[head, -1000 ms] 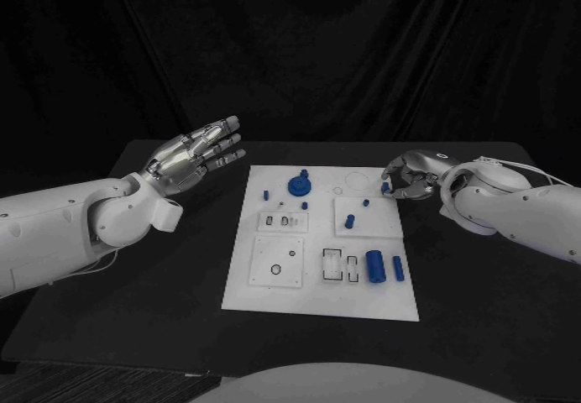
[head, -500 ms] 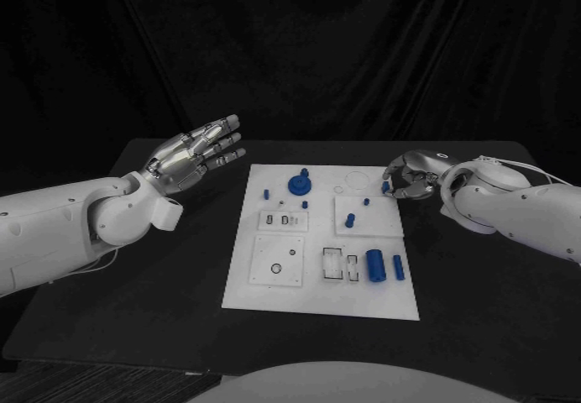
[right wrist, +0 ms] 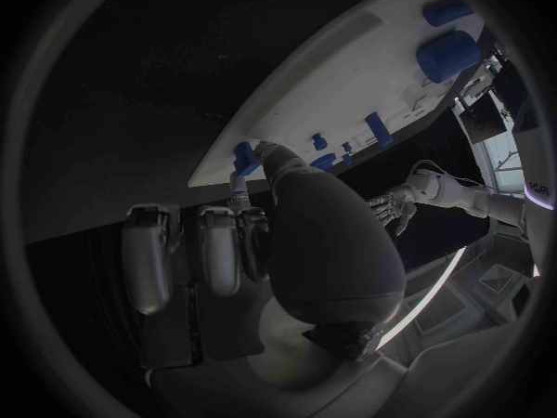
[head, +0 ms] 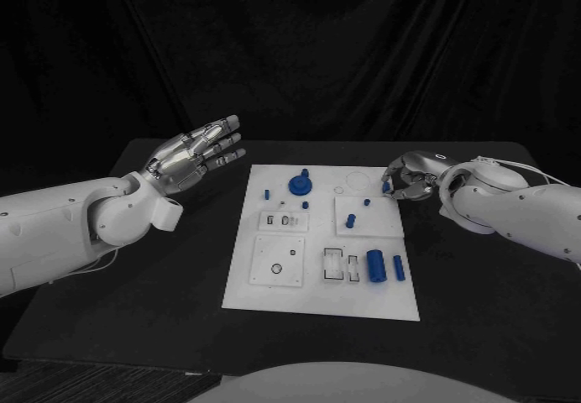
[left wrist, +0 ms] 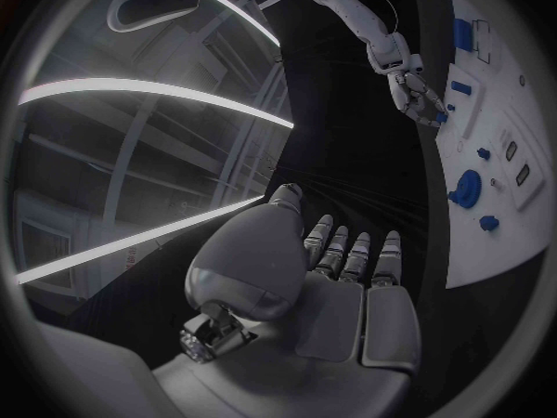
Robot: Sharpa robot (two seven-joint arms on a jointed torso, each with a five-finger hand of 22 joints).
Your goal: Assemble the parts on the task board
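Now right hand [head: 410, 182] pinches small blue peg [head: 386, 188] at white task board [head: 317, 290] edge; left hand [head: 194, 155] spread, holding nothing.

The white task board [head: 317, 298] lies flat on the black surface. Blue parts rest on it: a round gear-like piece [head: 298, 183] at the far end, a short peg [head: 350, 222] mid-board, and a thick cylinder [head: 377, 266] beside a slimmer one [head: 397, 268] nearer.

The task board [head: 317, 285] looks like smooth matt white plastic. The table [head: 158, 294] is matt black. The hands are glossy silver metal: left hand [head: 194, 155], right hand [head: 410, 178].
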